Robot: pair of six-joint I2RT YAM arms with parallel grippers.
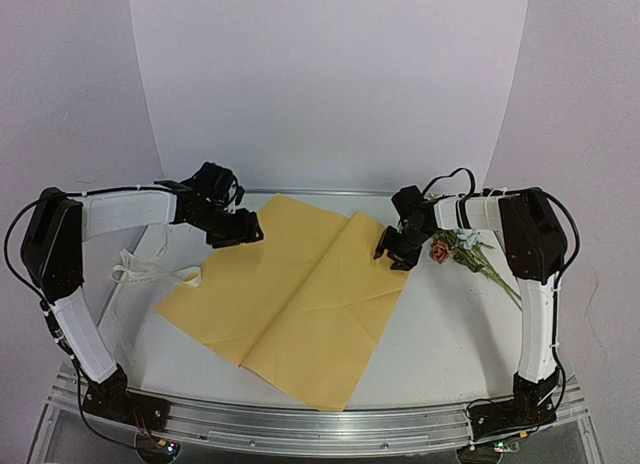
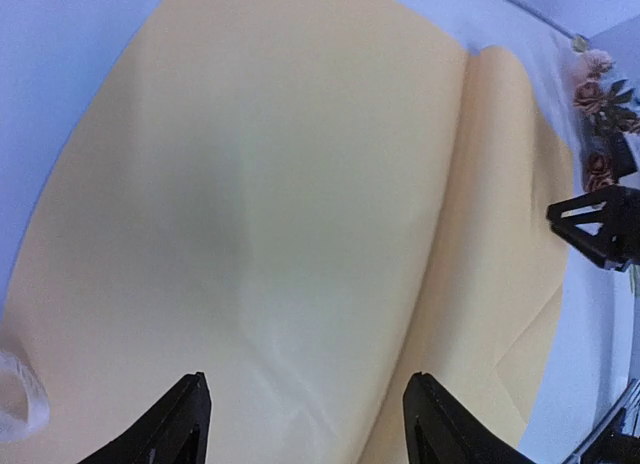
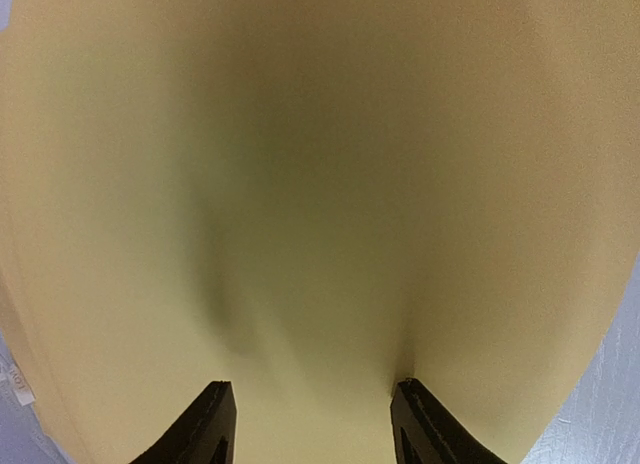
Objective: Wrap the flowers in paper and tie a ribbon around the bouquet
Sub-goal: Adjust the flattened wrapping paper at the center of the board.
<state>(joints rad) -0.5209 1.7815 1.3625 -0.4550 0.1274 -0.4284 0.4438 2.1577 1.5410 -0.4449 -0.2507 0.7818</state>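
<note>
Yellow-tan and thin, the big square sheet of paper [image 1: 300,294] lies, a little buckled, in the middle of the white table [image 1: 440,334]. It is turned like a diamond, one corner pointing at the near edge, with a soft fold running from the far-right edge to the near-left one. Only the tan face shows from here. It looks spread this way to give a broad bed for stems to be laid across.

The black two-finger left gripper [image 1: 235,229] hangs over the sheet's far-left edge. Its wrist view shows the jaws parted fairly wide with only bare paper below, so it holds nothing. The matching right gripper [image 1: 395,252] sits low at the far-right corner. Its jaws stand apart too, at a moderate gap, with the sheet filling the space under them and a small pucker by one fingertip [image 3: 425,434]. I can't tell whether the tips touch the paper. My guess is that the two arms are there to square or flatten the sheet.

Just right of that gripper, off the paper, lies the small bunch of artificial flowers [image 1: 455,249], with orange and pale blossoms toward the sheet and thin green stems trailing to the near right. Well apart on the left, the cream-white fabric ribbon [image 1: 150,275] rests in a loose loop on the table. Each seems parked within reach of its own arm. Wrapping is not yet begun.
</note>
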